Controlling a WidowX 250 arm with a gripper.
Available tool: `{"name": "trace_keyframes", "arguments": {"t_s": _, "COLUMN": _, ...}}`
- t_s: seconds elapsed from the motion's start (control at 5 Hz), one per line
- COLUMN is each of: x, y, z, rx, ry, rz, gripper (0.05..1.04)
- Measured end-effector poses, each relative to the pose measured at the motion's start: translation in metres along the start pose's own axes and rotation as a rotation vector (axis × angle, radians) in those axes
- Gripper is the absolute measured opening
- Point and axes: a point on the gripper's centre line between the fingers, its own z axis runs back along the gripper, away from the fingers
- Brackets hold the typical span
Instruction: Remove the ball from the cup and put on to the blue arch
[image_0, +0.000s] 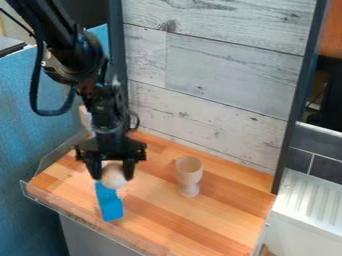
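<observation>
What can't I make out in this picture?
In the camera view:
Edges of the ball: behind the hand.
Whether it touches the blue arch: the ball hides the spot.
Depths of the cup: hidden by its wall.
What the pale thing is: partly behind the arm.
Arm's upper end: cut off by the top edge.

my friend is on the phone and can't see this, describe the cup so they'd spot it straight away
On the wooden tabletop, look to the side nearer the pale plank wall. The cup stands upright there, wooden and goblet-shaped on a narrow stem. Unlike the angular blue arch, it is pale and rounded.
</observation>
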Motion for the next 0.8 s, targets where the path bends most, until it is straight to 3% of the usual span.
{"name": "trace_keyframes", "arguments": {"t_s": 0.8, "x": -0.002, "y": 0.014, "z": 0.002, "rx": 0.042, "ry": 0.011, "rz": 0.014, "gripper": 0.749}}
